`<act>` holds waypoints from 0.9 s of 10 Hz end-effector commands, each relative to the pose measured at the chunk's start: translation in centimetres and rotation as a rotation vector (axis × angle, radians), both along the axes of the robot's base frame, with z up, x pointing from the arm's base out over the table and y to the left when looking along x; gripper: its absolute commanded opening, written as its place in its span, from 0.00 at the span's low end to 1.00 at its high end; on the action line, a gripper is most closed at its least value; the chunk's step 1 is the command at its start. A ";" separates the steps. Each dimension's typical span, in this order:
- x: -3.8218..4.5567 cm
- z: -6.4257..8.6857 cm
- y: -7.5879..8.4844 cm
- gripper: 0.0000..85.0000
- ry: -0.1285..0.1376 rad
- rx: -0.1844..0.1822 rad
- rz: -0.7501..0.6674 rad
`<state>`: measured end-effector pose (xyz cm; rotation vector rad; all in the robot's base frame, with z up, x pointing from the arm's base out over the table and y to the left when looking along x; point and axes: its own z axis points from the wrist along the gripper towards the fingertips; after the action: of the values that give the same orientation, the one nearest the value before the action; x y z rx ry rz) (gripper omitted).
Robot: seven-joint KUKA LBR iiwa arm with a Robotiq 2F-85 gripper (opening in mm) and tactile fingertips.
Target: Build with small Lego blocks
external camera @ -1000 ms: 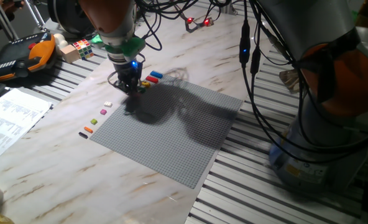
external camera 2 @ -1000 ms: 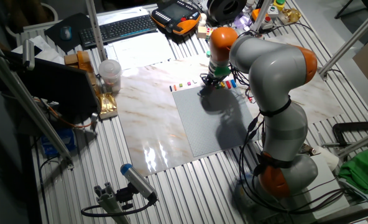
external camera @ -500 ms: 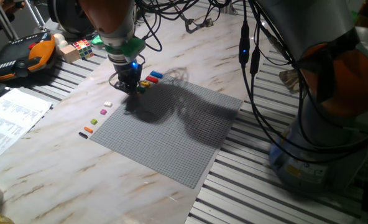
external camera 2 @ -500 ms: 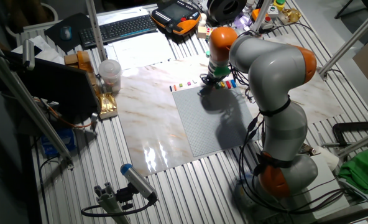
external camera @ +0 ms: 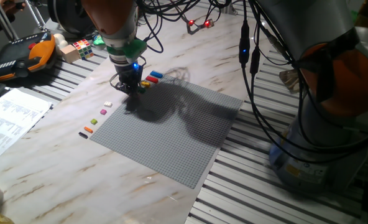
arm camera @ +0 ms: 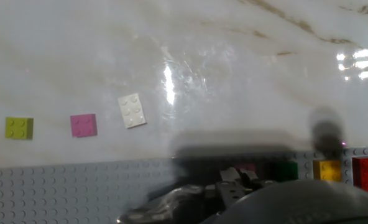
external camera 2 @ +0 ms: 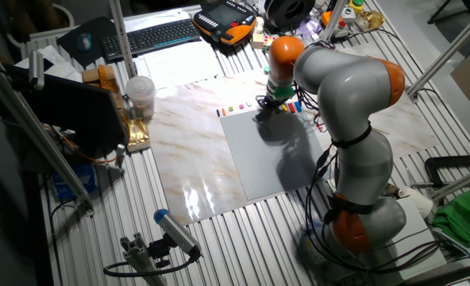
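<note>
A robotics lab: slatted aluminium bench (external camera 2: pixel 219 238), teach pendant (external camera 2: pixel 223 20), keyboard (external camera 2: pixel 152 36), dangling cables (external camera: pixel 258 74).

You see a glossy marble-look tabletop (arm camera: pixel 234 56) throwing glare, a matt grey studded plastic baseplate (external camera: pixel 171 134), and smooth plastic bricks: white (arm camera: pixel 132 110), pink (arm camera: pixel 83 124), yellow-green (arm camera: pixel 18 127).
</note>
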<state>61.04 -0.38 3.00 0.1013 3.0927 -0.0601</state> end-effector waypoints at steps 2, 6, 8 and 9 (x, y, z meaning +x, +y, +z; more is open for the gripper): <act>-0.15 -0.4 0.1 0.01 0.000 0.002 -0.001; -0.13 0.8 -0.1 0.01 0.006 -0.005 -0.002; -0.07 1.3 -0.1 0.01 0.000 -0.005 -0.007; 0.03 1.6 0.0 0.01 0.000 -0.007 -0.010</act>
<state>61.06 -0.40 4.65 0.1163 3.0925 -0.0703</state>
